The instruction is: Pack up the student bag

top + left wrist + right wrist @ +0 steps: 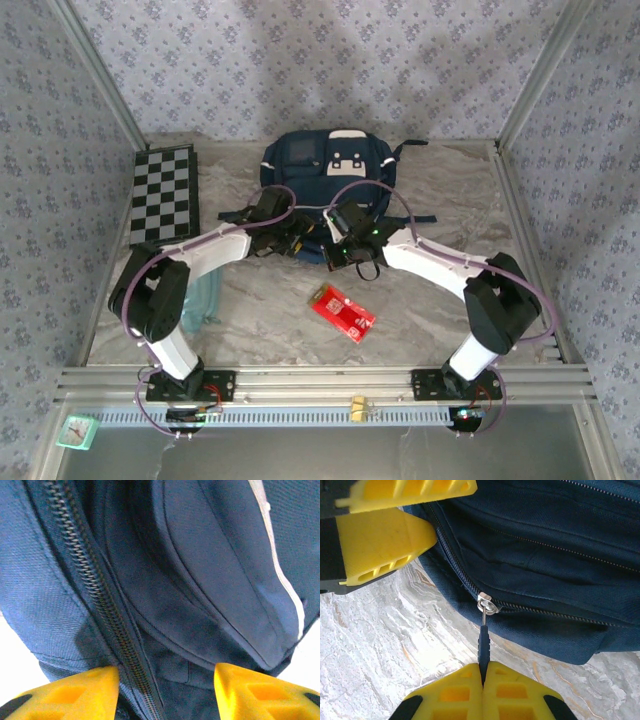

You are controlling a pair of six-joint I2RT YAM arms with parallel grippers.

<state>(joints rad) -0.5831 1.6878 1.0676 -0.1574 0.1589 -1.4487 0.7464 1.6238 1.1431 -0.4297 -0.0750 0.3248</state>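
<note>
Right wrist: student bag (545, 555) above, zipper pull (483, 642) inside right claw (483, 672).

So the student bag (325, 165) sits at the back middle of the table (450, 190), with the chessboard (165, 195) off to its left. A flat packet (342, 313) lies in front of it. At the bag's near edge, the zipper pull (483, 640) sits pinched in the right gripper (482, 677).

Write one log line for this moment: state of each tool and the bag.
right tool: shut on zipper pull | left tool: open over student bag zipper | red packet: on table
</note>
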